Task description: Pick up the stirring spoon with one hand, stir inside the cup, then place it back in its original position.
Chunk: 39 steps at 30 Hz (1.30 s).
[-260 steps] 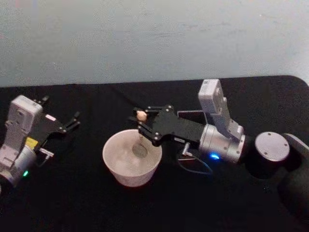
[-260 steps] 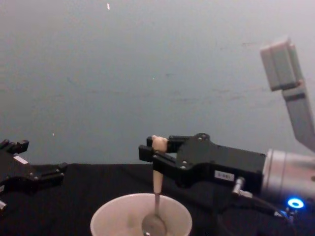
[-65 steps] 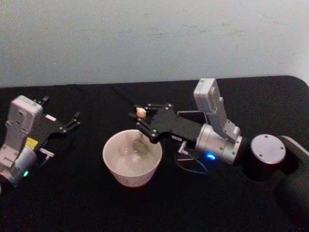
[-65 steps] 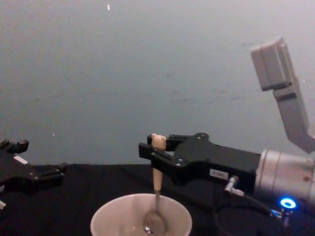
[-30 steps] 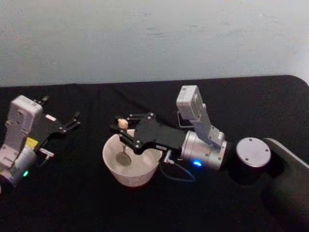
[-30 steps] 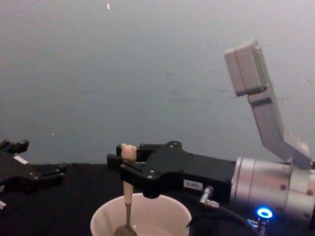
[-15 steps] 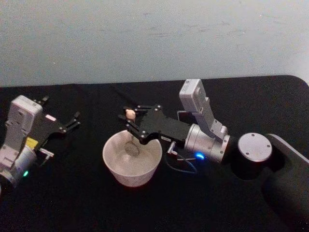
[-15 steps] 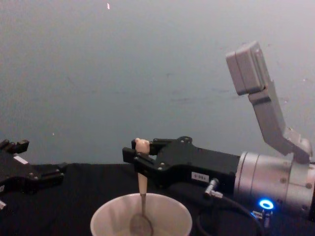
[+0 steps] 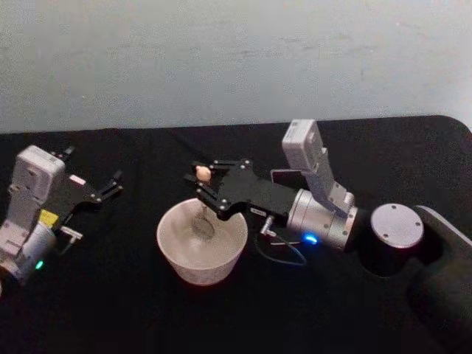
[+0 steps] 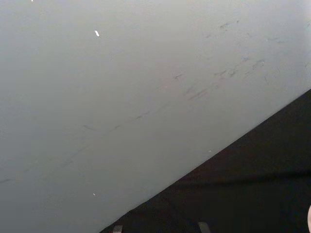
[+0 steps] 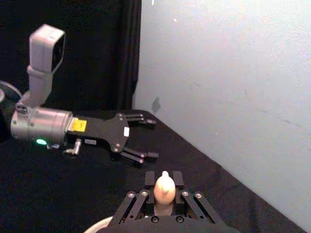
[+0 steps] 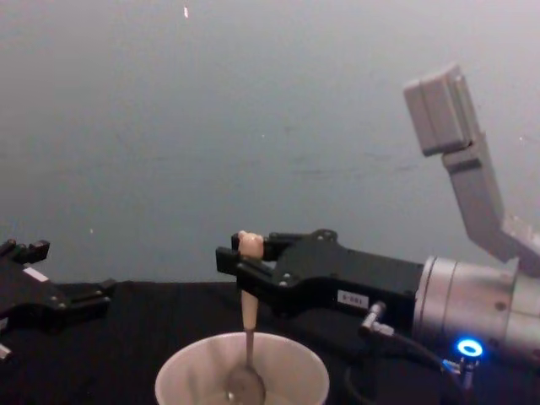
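a black cloth table [image 9: 221, 317] in front of a pale wall. the right gripper [image 9: 200, 181] reaches in from the robot's right, level over the far rim of the cup [image 9: 199, 269], a wide off-white bowl near the middle of the table. its fingers are closed tight on the top of the stirring spoon [image 12: 249, 316], clamping the cream handle just under the tiny bear head. holding it that high likely keeps the fingers clear of the cup while the bowl end works inside.

the spoon hangs nearly upright: its long axis runs top to bottom, bear head pointing up, thin metal neck and shiny round bowl pointing down into the cup. the bowl sits low inside the cup; whether it touches the bottom cannot be told. this looks like the stirring step.

the dark square holder [image 9: 279, 177] stands just behind the right arm, partly hidden, awaiting the spoon's return.

the left gripper [image 9: 94, 164] is parked at the table's left, well apart, fingers spread and empty.
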### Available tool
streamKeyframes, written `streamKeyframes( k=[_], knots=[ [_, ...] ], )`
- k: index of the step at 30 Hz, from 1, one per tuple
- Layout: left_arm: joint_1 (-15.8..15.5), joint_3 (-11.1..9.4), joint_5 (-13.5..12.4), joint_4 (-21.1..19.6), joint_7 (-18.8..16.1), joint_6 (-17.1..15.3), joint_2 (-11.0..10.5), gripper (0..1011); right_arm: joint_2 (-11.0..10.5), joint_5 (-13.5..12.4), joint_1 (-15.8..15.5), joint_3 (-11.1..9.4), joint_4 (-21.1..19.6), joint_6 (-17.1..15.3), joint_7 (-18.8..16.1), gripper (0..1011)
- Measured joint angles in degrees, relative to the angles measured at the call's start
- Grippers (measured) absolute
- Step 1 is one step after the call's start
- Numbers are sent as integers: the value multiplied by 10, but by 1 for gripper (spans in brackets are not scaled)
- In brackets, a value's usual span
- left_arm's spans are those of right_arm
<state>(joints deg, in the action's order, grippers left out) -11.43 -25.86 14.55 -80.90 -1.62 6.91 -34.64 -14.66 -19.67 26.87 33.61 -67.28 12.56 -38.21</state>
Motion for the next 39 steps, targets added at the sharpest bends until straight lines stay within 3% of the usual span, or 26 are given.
streamKeyframes(
  k=[10,19,29,39],
  knots=[
    [0,0,0,0,0,0,0,1001,-30,-33,-20,-23,-78,-14,-5,211],
    [0,0,0,0,0,0,0,1001,-68,-71,-30,-58,-164,-34,8,211],
    [0,0,0,0,0,0,0,1001,-106,-86,-46,-94,-213,-38,33,211],
    [0,0,0,0,0,0,0,1001,-143,-90,-98,-137,-263,-60,81,211]
  ],
)
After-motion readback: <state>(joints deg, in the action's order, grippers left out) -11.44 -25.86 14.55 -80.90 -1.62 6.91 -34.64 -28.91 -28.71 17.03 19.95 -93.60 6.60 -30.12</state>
